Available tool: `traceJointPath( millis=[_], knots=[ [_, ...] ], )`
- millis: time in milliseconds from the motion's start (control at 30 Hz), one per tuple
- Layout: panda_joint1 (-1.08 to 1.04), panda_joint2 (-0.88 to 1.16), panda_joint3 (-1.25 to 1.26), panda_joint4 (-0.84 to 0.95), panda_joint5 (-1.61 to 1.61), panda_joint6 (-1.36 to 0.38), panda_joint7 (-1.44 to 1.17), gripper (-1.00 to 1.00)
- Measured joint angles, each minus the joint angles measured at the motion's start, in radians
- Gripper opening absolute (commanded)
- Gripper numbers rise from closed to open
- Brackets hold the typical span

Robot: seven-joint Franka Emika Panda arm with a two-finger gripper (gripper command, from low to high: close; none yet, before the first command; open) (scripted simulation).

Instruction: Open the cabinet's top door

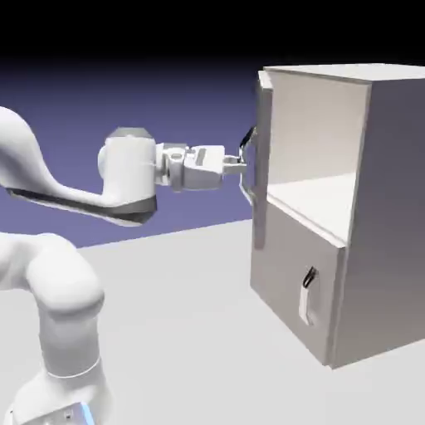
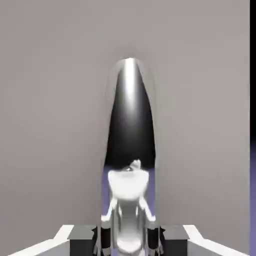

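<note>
Exterior and hand views of the door-opening task, under way. The cabinet [image 1: 365, 216] stood on the table [image 1: 191, 332] toward its right side, a tall light-grey box. Its top door [image 1: 261, 158] had been swung wide off the front, so that it appeared almost edge-on at the cabinet's near left corner and the pale upper compartment with its shelf lay exposed. The lower door [image 1: 300, 286], with its white handle [image 1: 307, 300], was shut. By this evidence the task was partly done; what remained was much further swing and the release of the handle.

The gripper [image 1: 239, 164] was closed nearly to its limit on the top door's handle [image 1: 246, 166], the slim dark-and-silver bent bar. In the hand view this handle [image 2: 129, 150] rose between the two grey fingertips [image 2: 82, 235], large and glossy, against the flat grey face of the top door [image 2: 50, 100], with a thin strip of backdrop at the right edge.

The arm rose from the lower left, elbow folded high, and its forearm ran roughly level toward the cabinet. The hand was held horizontal, fingers pointing at the door's outer face, level with the upper compartment.
</note>
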Motion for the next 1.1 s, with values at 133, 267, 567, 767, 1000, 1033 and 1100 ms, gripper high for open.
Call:
traceJointPath(
  millis=[133,267,567,767,1000,1033,1100],
  knots=[
    [0.025,-0.038,0.113,-0.019,0.174,-0.105,-0.058,-1.0],
    [0.058,-0.048,0.241,-0.015,0.348,-0.234,-0.099,-1.0],
    [0.068,0.059,0.565,0.116,0.705,-0.578,-0.115,-1.0],
    [-0.033,0.187,0.782,0.29,0.878,-0.811,-0.091,-1.0],
    [-0.251,0.319,1.036,0.531,1.01,-1.057,-0.059,-1.0],
    [-0.287,0.332,1.071,0.565,1.024,-1.087,-0.056,-1.0],
    [-0.36,0.352,1.139,0.628,1.049,-1.141,-0.052,-1.0]
  ],
)
